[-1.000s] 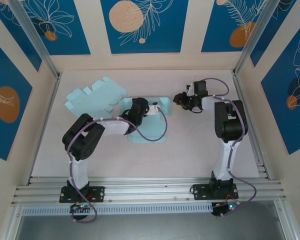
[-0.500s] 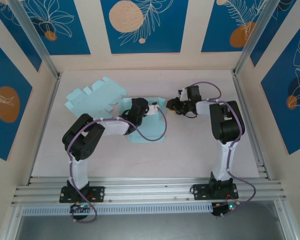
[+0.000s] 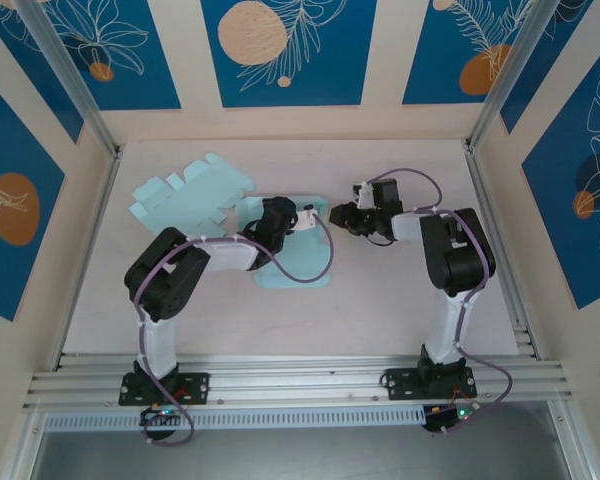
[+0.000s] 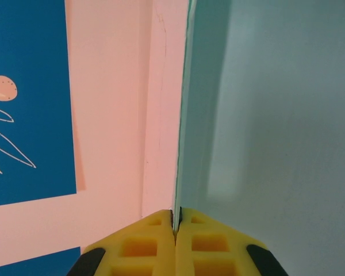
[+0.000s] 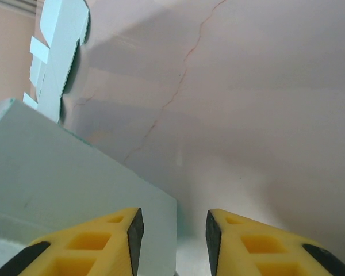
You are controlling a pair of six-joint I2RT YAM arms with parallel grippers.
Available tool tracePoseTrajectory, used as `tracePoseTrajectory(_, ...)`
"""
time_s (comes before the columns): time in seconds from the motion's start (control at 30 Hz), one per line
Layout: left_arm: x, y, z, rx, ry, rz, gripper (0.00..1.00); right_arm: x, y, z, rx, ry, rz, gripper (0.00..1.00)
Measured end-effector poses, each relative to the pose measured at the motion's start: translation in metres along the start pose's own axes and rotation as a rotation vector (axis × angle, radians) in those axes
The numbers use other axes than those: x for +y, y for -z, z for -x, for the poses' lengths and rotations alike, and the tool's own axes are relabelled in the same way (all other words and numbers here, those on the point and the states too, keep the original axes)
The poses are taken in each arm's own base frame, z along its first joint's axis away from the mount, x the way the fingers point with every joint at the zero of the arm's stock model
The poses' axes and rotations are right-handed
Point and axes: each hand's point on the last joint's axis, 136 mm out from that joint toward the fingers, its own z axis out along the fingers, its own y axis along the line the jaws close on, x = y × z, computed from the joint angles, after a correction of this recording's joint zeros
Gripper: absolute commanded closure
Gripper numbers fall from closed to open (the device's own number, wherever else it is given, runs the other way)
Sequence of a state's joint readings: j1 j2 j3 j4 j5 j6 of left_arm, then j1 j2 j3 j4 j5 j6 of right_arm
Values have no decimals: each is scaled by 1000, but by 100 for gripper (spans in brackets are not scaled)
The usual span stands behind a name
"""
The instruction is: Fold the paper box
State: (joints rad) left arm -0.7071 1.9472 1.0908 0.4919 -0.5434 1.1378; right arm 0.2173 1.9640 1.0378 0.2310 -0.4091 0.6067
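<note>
Two sets of jaws are working here. Left jaws are clenching a raised wall of the pale blue paper box (image 3: 302, 255), which is sitting in the middle of the table (image 3: 380, 310). Right jaws are hanging released right by the box's right corner; can't tell if they're touching. Second flat cutout (image 3: 185, 195) is lying far left.

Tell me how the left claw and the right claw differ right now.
The left claw is shut, pinching a thin edge of the paper box; the right claw stands open, gripping nothing. The left claw's fingers meet; the right claw's fingers leave a gap, facing a box corner. Both have yellow fingers.
</note>
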Motion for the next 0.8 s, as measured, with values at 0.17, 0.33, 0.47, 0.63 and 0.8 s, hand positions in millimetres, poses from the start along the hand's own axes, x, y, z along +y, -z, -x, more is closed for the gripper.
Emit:
tracePoseTrajectory(0.17,-1,0,1,-7,6,-5,100,4,-1,-10,2,21,13,56)
tracePoseTrajectory(0.33,-4,1,0,-14,6,-6,100,5,1,-17,-1,32,19,51)
tracePoseTrajectory(0.47,-7,4,-1,-33,16,12,100,11,1,-19,0,54,27,50)
tracePoseTrajectory(0.63,-7,15,-2,-92,16,67,100,18,2,-21,-2,91,27,50)
tracePoseTrajectory(0.8,-2,19,5,-152,8,122,100,19,6,-24,-10,120,25,50)
